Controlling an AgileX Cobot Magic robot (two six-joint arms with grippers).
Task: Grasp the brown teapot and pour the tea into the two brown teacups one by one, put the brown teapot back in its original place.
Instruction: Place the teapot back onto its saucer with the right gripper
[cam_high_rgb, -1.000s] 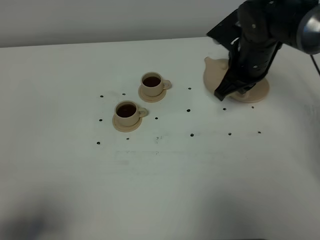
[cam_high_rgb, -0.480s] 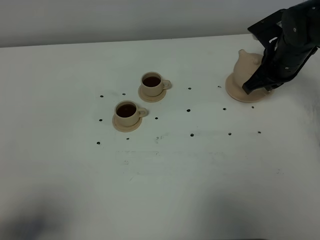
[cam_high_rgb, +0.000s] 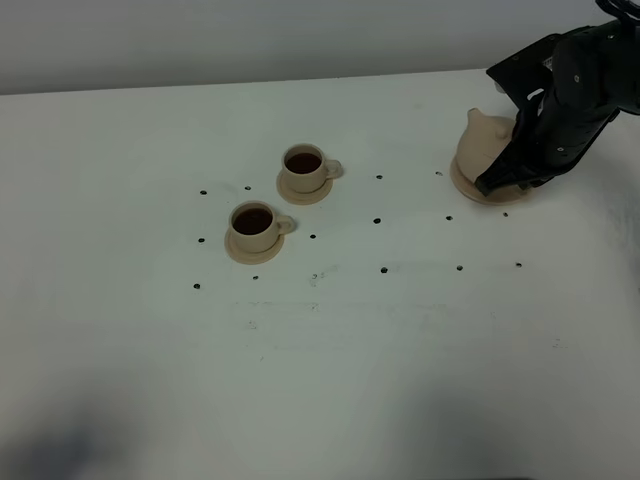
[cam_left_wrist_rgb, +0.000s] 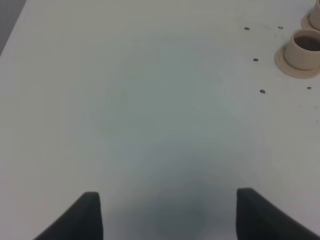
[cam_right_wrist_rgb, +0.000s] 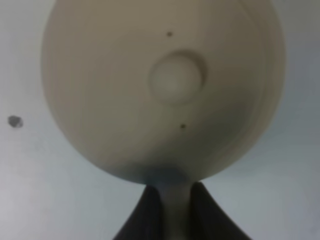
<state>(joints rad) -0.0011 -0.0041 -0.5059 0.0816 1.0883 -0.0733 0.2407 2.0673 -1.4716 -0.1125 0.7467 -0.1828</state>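
— Two cups, both dark with tea: one teacup (cam_high_rgb: 304, 165) sits left of centre in the high view, the other teacup (cam_high_rgb: 253, 225) just below and to its left, each on its own small saucer.

— And the brown teapot (cam_high_rgb: 484, 148)?

— Upper right of the high view, over the wide round saucer (cam_high_rgb: 484, 194), spout pointing left. Whether its base touches the disc I cannot tell; the black arm covers its right side.

— What are the jaws doing?

— The right gripper (cam_right_wrist_rgb: 172, 212) is clamped tight on the teapot's loop handle. In the right wrist view the two dark fingers (cam_right_wrist_rgb: 146, 215) pinch the tan strip at the bottom centre, with the domed lid and its knob (cam_right_wrist_rgb: 176, 80) filling the frame above.

— The other arm?

— The left gripper (cam_left_wrist_rgb: 167, 212) shows only two dark fingertips at the bottom edge of its wrist view, standing wide apart with nothing between them but bare white table (cam_high_rgb: 330, 370). One cup appears at the upper right of that view.

— Anything else on the table?

— Small black dots (cam_high_rgb: 377, 220) scattered around the cups.
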